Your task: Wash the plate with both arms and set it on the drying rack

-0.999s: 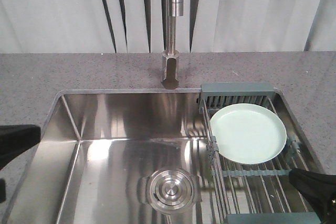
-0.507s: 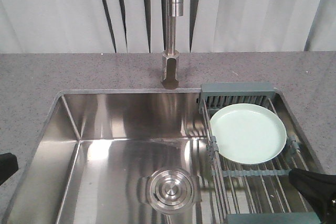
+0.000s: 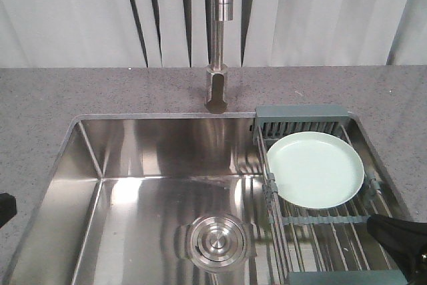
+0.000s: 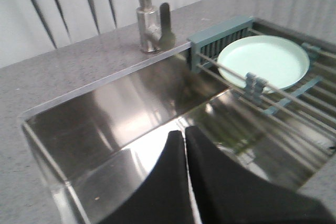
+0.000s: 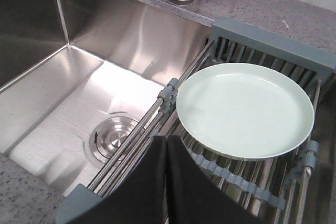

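Observation:
The pale mint-green plate [image 3: 315,169] [image 4: 263,61] [image 5: 244,108] lies flat on the wire drying rack [image 3: 320,231] [image 4: 294,114] [image 5: 236,182] over the right side of the sink. My right gripper [image 5: 166,139] is shut and holds nothing. It hovers above the rack's near bars, just short of the plate's near rim. That arm [image 3: 400,238] shows at the bottom right of the front view. My left gripper [image 4: 183,132] is shut and empty over the sink basin, well left of the plate. Only a sliver of the left arm [image 3: 5,208] shows at the frame's left edge.
The steel sink basin [image 3: 133,198] has a round drain [image 3: 217,241] in its floor. A steel faucet [image 3: 219,38] stands on the grey speckled counter [image 3: 67,98] behind the sink. The rack's slotted grey-green caddy [image 3: 300,119] sits at its far end.
The left arm has drawn back to the left and down, almost out of the front view. The plate and the right arm have not moved.

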{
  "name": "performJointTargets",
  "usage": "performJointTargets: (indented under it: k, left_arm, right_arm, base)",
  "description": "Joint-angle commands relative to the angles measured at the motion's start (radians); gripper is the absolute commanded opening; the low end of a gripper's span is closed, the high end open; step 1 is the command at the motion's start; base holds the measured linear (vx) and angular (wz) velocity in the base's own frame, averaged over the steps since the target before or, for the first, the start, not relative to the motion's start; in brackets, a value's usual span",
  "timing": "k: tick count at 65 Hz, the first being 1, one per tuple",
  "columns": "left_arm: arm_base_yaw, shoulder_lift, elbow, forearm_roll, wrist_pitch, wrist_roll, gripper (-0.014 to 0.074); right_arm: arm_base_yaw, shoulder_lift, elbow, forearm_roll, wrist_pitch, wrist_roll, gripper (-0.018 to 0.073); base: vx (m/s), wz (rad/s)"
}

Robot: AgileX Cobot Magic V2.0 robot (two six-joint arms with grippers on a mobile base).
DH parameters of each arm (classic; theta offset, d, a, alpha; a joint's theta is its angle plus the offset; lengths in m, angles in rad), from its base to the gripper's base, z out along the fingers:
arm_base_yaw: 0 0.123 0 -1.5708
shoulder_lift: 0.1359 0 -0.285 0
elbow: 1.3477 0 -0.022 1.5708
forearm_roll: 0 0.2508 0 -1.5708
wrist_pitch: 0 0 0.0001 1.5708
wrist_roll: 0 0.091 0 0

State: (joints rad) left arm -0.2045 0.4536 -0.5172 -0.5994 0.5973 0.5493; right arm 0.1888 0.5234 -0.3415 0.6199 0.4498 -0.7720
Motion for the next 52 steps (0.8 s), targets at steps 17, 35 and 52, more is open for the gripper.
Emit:
performJointTargets:
  k: [17, 35, 52]
  left_arm:
    - [0.001, -0.149, 0.325, 0.217, -0.358, -0.188, -0.0006]
    - [0.059, -0.367, 0.514, 0.275, -0.573, -0.219, -0.0006]
    - [0.223, -0.437, 0.519, 0.449, -0.49, -0.388, -0.0006]
  right_arm:
    - [-0.003, 0.002, -0.029, 0.019, -0.059, -0.007, -0.0006]
    - [-0.003, 0.002, -0.029, 0.02, -0.054, -0.007, -0.0006]
    - [-0.003, 0.002, -0.029, 0.02, -0.05, -0.007, -0.0006]
  base:
    - [0.0, 0.0]
    - [0.0, 0.0]
    - [0.0, 0.0]
